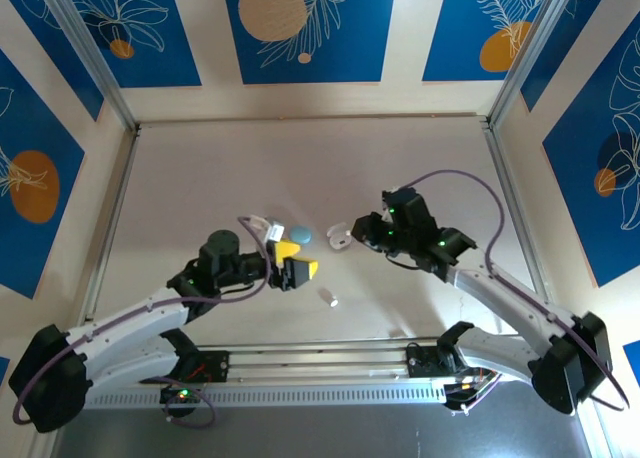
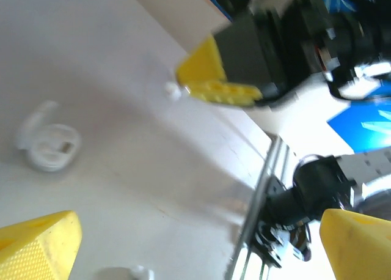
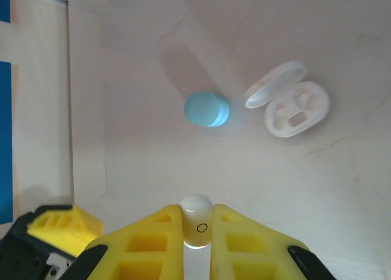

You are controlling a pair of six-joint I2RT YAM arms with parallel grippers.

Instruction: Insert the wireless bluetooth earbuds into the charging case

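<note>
Pinched only at the tips of the right gripper (image 1: 352,235), the white earbud (image 3: 197,224) could twist or pop free and miss its socket in the open white case (image 3: 293,103), which could also skid if nudged. The right arm reaches left to the middle of the tabletop (image 1: 200,178), its gripper hovering beside that case. The left gripper (image 1: 300,260) hangs near, fingers wide apart and empty. The light blue case (image 3: 208,109) is closed.

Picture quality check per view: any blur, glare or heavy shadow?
Top external: evenly lit, sharp. Left wrist: soft focus, the open white case hazy, glare washing out the lower right. Right wrist: crisp on the white earbud in the right end effector, with a faint shadow beside the blue case.
</note>
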